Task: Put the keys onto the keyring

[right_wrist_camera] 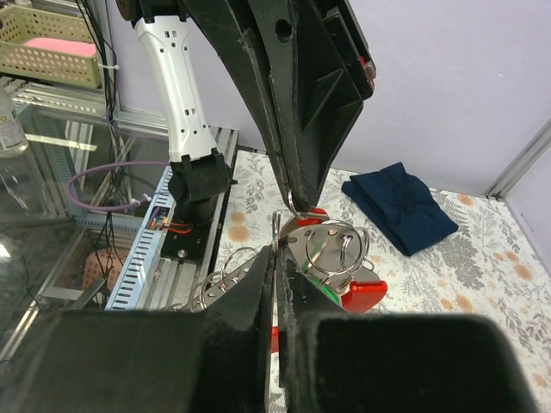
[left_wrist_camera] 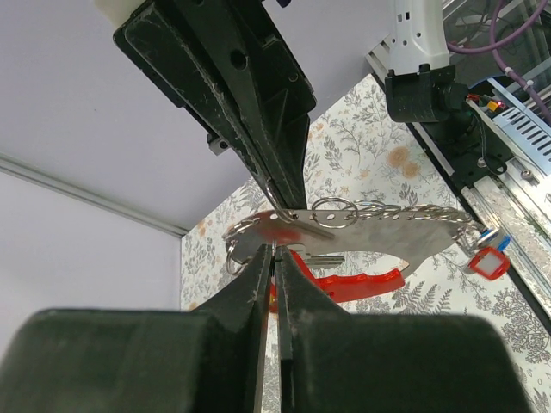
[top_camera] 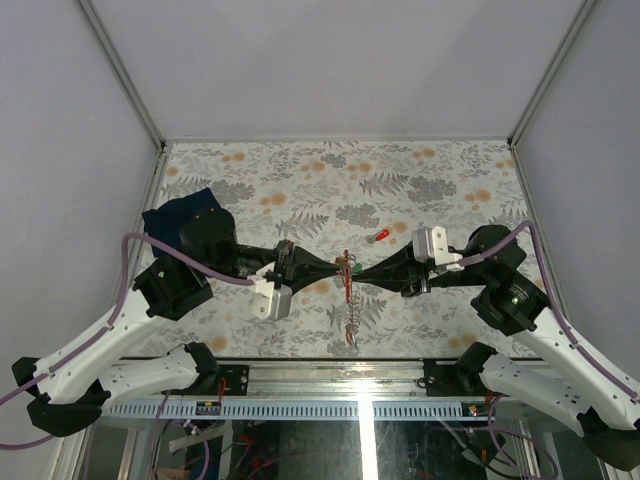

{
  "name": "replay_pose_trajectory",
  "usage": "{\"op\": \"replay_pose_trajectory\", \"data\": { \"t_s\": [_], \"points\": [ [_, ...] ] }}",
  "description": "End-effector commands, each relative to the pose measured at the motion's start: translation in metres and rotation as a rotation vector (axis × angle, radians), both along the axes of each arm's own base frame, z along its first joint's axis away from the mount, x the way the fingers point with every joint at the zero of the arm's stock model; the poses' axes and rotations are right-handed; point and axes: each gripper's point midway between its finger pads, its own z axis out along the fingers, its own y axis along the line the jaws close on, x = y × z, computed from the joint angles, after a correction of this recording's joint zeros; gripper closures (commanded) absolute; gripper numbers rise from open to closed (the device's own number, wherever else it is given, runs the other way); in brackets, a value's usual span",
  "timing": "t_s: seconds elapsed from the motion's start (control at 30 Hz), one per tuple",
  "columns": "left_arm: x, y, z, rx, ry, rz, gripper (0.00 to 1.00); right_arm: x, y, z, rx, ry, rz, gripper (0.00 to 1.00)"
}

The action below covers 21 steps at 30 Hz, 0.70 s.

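Both grippers meet tip to tip above the middle of the table and hold the keyring (top_camera: 346, 272) up between them. My left gripper (top_camera: 338, 270) (left_wrist_camera: 277, 251) is shut on a thin metal ring at the edge of the flat grey fob (left_wrist_camera: 379, 232). The red strap (left_wrist_camera: 366, 284) hangs under the fob. My right gripper (top_camera: 358, 271) (right_wrist_camera: 277, 249) is shut on another thin ring of the same bunch. A green tag (right_wrist_camera: 329, 294) sits beside its finger. A chain (top_camera: 351, 318) dangles down, ending in a red-tagged key (left_wrist_camera: 488, 262). One more red-tagged key (top_camera: 381, 236) lies on the table behind.
A folded dark blue cloth (top_camera: 178, 213) (right_wrist_camera: 400, 206) lies at the table's left, beside the left arm. The floral table (top_camera: 330, 180) is walled by grey panels on three sides. A metal rail (top_camera: 330, 375) with the arm bases runs along the near edge.
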Motion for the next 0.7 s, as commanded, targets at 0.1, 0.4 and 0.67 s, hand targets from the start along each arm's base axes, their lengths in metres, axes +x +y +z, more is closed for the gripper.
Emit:
{"op": "replay_pose_trajectory", "data": {
  "t_s": [0.1,0.4,0.67],
  "points": [
    [-0.0035,-0.0027,0.0155,-0.067,-0.042,-0.017,1.00,-0.0041,0.0022,0.0354,0.081,-0.019,0.023,1.00],
    [-0.0043,-0.0034,0.0167,-0.072,-0.048,-0.023,1.00,-0.0033,0.0044,0.0339,0.084,-0.003,0.031,1.00],
    [-0.0059,-0.0042,0.0168,-0.072,-0.050,-0.032,1.00,-0.0030,0.0062,0.0309,0.080,0.014,0.037,1.00]
  ]
}}
